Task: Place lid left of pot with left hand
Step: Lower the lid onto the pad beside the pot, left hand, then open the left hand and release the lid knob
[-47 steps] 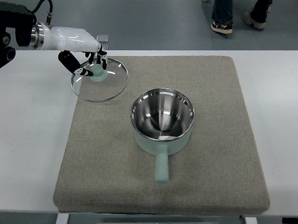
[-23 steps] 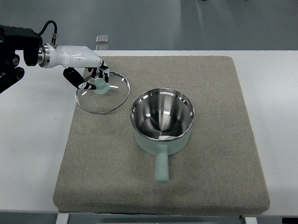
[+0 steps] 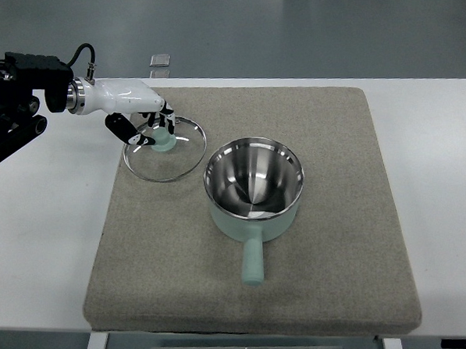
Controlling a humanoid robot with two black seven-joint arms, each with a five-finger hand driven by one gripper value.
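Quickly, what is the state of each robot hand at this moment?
Left robot hand: closed on the lid knob.
Right robot hand: not in view.

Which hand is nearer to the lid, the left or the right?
Left. The left hand grips the lid by its knob; the right hand is not in view.
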